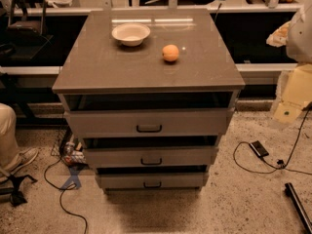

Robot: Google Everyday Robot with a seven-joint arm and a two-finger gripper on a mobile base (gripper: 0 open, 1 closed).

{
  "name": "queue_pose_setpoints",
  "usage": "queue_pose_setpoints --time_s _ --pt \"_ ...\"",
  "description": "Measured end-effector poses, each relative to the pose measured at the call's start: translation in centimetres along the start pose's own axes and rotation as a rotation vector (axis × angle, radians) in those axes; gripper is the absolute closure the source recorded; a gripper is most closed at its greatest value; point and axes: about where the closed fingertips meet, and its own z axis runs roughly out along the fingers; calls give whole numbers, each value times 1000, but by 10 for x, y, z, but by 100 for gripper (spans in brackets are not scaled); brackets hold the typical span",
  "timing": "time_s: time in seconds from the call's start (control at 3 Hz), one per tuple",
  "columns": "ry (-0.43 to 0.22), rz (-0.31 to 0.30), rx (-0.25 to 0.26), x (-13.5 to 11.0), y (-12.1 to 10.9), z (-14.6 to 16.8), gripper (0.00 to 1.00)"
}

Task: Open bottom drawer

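Note:
The bottom drawer (122, 181) is the lowest of three grey-brown fronts on the cabinet (97, 62), with a small black bar handle (152, 185) at its middle. A dark gap shows above its front. The middle drawer (117, 157) and the top drawer (107, 123) sit above it with like handles. My gripper (279, 35) is at the far right edge of the view, level with the cabinet top. It is well to the right of and above the bottom drawer and touches nothing.
A white bowl (130, 33) and an orange (170, 53) rest on the cabinet top. Black cables (63, 199) and a phone-like device (258, 148) lie on the speckled floor. A person's leg and shoe (14, 155) are at the left. A black bar (298, 206) lies at the lower right.

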Motion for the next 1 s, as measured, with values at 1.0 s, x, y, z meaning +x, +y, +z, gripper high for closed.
queue_pose_setpoints --time_s 1.0 --pt "-147 -93 -201 -14 45 111 0"
